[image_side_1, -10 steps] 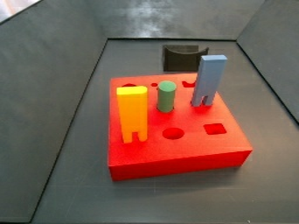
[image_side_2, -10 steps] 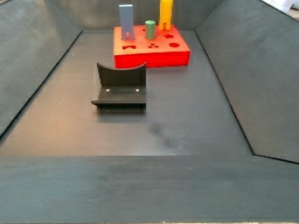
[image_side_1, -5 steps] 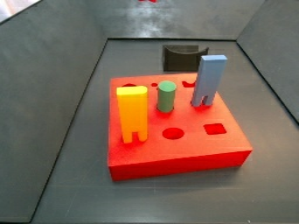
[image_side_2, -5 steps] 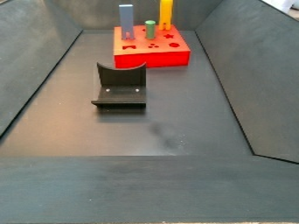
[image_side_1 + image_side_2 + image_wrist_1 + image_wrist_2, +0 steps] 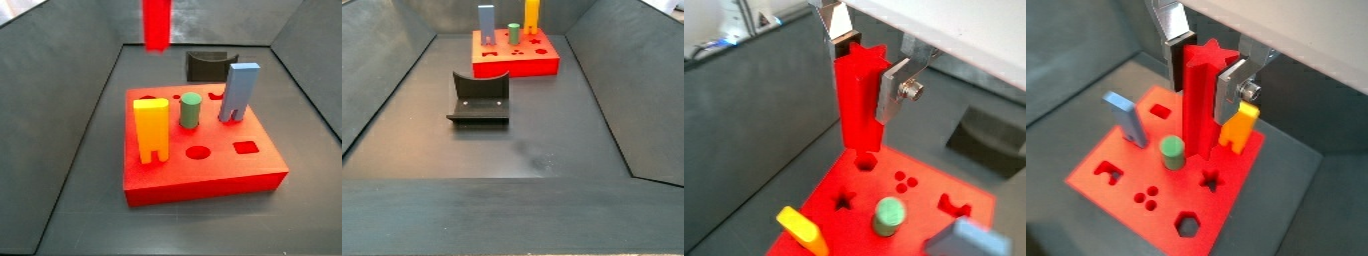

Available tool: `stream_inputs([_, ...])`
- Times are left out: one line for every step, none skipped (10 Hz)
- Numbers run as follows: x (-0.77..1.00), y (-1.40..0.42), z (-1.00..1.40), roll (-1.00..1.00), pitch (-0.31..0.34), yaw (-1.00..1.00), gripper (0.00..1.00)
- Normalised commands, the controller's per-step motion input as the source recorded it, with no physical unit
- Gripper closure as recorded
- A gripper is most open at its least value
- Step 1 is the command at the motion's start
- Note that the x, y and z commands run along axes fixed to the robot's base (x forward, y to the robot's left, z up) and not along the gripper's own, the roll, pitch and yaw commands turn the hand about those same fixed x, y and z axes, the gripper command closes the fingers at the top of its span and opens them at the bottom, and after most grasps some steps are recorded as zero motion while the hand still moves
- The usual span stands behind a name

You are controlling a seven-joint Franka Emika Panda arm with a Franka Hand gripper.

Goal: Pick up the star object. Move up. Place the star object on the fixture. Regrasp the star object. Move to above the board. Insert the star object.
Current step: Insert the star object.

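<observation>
My gripper (image 5: pixel 865 60) is shut on the star object (image 5: pixel 858 100), a long red peg with a star-shaped end, held upright between the silver fingers (image 5: pixel 895 85). Both wrist views show it above the red board (image 5: pixel 931 195). In a wrist view the gripper (image 5: pixel 1204 65) holds the peg (image 5: pixel 1200 110) over the board (image 5: pixel 1120 150), with the star-shaped hole (image 5: pixel 1211 181) below and a little aside. In a side view only the peg (image 5: pixel 156 25) shows, hanging high over the board's (image 5: pixel 201 175) far left side. The black fixture (image 5: pixel 207 65) stands empty behind the board.
On the board stand a slotted orange-yellow peg (image 5: pixel 151 130), a green cylinder (image 5: pixel 191 110) and a blue slotted peg (image 5: pixel 238 92). Grey walls slope up around the floor. In a side view the fixture (image 5: pixel 478 98) stands in front of the board (image 5: pixel 516 55).
In a side view the red peg has come down into the picture from the top edge; one second ago none of it showed. Board, pegs and fixture have not moved.
</observation>
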Motion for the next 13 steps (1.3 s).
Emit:
stream_inputs([-0.09, -0.05, -0.7, -0.08, 0.0, -0.87, 1.0])
stream_inputs([-0.09, -0.07, -0.66, -0.06, -0.013, -0.88, 1.0])
stream_inputs([-0.06, -0.09, -0.57, -0.1, -0.041, -0.86, 1.0])
stream_inputs([-0.07, -0.16, -0.52, -0.04, -0.033, -0.79, 1.0])
stream_inputs([-0.16, -0.07, -0.3, 0.0, 0.0, -0.3, 1.0])
stream_inputs([-0.01, 0.0, 0.0, 0.02, 0.0, -0.03, 1.0])
stream_inputs([0.05, -0.15, -0.2, 0.0, -0.024, 0.0, 1.0])
stream_inputs([0.02, -0.18, -0.57, 0.07, 0.0, -0.23, 1.0])
stream_inputs([0.16, -0.17, -0.78, 0.03, -0.004, -0.56, 1.0])
stream_inputs([0.09, -0.14, -0.83, 0.0, -0.014, -0.63, 1.0])
stream_inputs([0.05, 0.0, -0.76, -0.01, 0.0, -0.49, 1.0])
stream_inputs([0.0, 0.08, -0.27, -0.2, -0.083, -0.31, 1.0])
stream_inputs([0.0, -0.04, -0.3, 0.01, -0.049, 0.0, 1.0])
